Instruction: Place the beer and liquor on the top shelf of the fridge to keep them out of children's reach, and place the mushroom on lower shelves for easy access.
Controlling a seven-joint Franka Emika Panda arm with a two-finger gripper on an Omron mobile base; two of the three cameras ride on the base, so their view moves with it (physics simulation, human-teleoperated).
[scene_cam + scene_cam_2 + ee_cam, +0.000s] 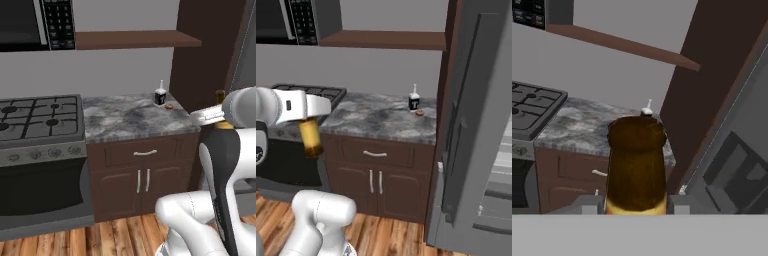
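One bottle is off the counter (125, 120) and two items are left on it. The gripper (635, 206) is clamped on the beer (636, 167), fingers on either side of the amber body low down near the yellowish label, and carries it in the air in front of the counter, well short of the fridge (476, 130). In the right base view the beer (310, 136) hangs below the white hand, in front of the stove's oven door.

The liquor (160, 95) stands upright at the counter's back right corner, and the mushroom (169, 106) lies just beside it, nearer the counter's right edge. Both look untouched.

The fridge stands right of the counter with its grey door swung open; part of the pale interior and white shelves shows at the far right of the right base view. No task item can be seen on those shelves, though most of the interior is hidden.

By this reckoning the task is early: the beer is lifted but not shelved, and the liquor and mushroom have yet to be fetched.

Count: one beer, one liquor, one mushroom, one fridge, one counter, one stove, one gripper.
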